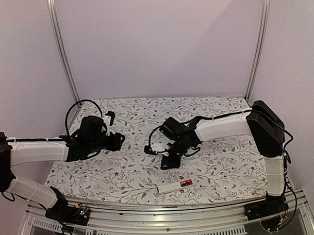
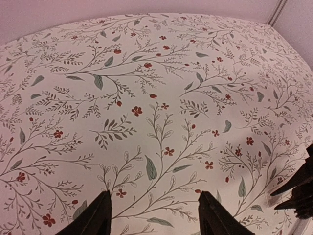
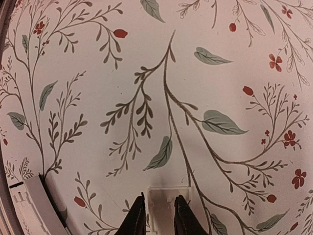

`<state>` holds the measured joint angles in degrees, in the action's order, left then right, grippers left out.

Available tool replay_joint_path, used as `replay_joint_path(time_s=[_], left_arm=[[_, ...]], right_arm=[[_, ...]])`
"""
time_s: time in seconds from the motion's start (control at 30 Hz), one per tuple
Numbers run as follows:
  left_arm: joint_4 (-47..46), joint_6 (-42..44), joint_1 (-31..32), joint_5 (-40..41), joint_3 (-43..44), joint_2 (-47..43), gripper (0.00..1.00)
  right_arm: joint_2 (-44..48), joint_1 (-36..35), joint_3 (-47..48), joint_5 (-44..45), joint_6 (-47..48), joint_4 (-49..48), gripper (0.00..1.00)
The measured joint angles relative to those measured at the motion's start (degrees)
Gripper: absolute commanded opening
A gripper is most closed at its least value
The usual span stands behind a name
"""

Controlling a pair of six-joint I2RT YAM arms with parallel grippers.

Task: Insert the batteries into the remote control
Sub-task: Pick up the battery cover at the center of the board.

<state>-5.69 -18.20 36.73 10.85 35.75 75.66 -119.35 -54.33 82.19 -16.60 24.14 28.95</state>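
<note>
**Top view.** Two arms reaching inward over a surface (image 1: 225, 164) covered with a cloth printed in leaves and small red flowers. Remote control (image 1: 170, 188) lying flat near the front edge, between the two arm bases, slightly slanted, right end a little farther back. Batteries (image 1: 186, 183) visible as a red-and-black patch at that right end, inside the white outline of the remote; number not discernible at this size. Left arm (image 1: 39, 151) stretched over the left half of the surface, its tip well apart from the remote. Right arm (image 1: 219, 128) bent down near the middle of the surface, its tip just behind the remote.

**Left wrist view.** Left fingers (image 2: 98, 218) spread wide, only printed cloth between them, nothing gripped. Dark parts of the right arm at the right margin.

**Right wrist view.** Right fingers (image 3: 136, 218) close together, pinching a small flat white cover strip (image 3: 164, 203) by its sides. Strip low over the cloth; contact with the cloth not discernible. One end of the remote control at the lower left corner, apart from the strip and the fingers, running slantwise out of the picture.
</note>
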Motion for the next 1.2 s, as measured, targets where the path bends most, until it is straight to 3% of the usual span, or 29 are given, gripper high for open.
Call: replay_joint_path(time_s=[0.83, 1.1, 1.2], left_arm=[[0.0, 0.0, -0.07, -0.11, 0.0, 0.0, 0.6], [-0.02, 0.0, -0.22, -0.2, 0.0, 0.0, 0.6], [-0.02, 0.0, -0.33, -0.35, 0.0, 0.0, 0.6]], right_arm=[[-1.25, -0.92, 1.22, 3.82, -1.01, 0.13, 0.15], [-1.84, -2.03, 2.29, 6.47, -0.76, 0.85, 0.1], [-1.9, -2.16, 2.6, 7.13, -0.76, 1.4, 0.0]])
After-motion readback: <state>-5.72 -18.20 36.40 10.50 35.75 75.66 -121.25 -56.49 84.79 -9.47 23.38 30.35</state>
